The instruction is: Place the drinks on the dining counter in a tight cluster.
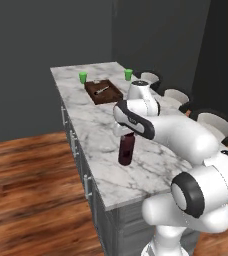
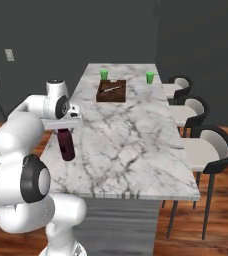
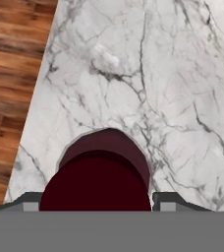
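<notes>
Maroon bottle hangs upright in the gripper, fingers pinching its top from both sides, just above the dining counter near its wood-floor edge; prob. carried vertical for set-down.

Marble dining counter bears a brown tray, two green cups

Brown tray between two green cups; white chairs.
</notes>
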Controlling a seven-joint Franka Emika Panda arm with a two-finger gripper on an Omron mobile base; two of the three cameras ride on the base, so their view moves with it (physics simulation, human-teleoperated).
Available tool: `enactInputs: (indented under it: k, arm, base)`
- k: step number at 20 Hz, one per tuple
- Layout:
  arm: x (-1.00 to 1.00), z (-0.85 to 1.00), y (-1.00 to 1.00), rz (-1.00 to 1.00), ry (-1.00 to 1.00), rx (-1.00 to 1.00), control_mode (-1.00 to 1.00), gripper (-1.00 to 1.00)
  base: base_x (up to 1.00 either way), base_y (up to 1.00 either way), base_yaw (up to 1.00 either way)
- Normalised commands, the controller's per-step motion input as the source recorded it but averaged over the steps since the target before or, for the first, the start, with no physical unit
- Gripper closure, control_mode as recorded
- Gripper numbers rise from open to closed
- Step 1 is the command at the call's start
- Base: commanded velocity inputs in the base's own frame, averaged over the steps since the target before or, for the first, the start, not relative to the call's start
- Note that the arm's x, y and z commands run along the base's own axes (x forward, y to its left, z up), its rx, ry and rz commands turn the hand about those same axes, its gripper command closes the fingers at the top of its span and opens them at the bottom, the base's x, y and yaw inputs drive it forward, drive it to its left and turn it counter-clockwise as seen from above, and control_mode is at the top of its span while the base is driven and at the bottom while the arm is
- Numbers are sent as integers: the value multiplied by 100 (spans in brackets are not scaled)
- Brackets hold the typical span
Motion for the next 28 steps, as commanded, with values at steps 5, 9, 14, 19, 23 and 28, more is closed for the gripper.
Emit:
enactInputs:
  k: [5, 9, 14, 19, 23, 28]
  arm:
    - [0, -30, 0, 0, 0, 0, -100, 100]
    - [0, -34, 0, 0, 0, 0, -100, 100]
    - [0, -26, 0, 0, 0, 0, -100, 100]
    - [0, -4, 0, 0, 0, 0, -100, 100]
    - [0, 0, 0, 0, 0, 0, -100, 100]
    - [0, 0, 0, 0, 0, 0, -100, -100]
  base:
    - [0, 0, 0]
    - [0, 0, 0]
    - [0, 0, 0]
    - [0, 0, 0]
    - [0, 0, 0]
    - [0, 0, 0]
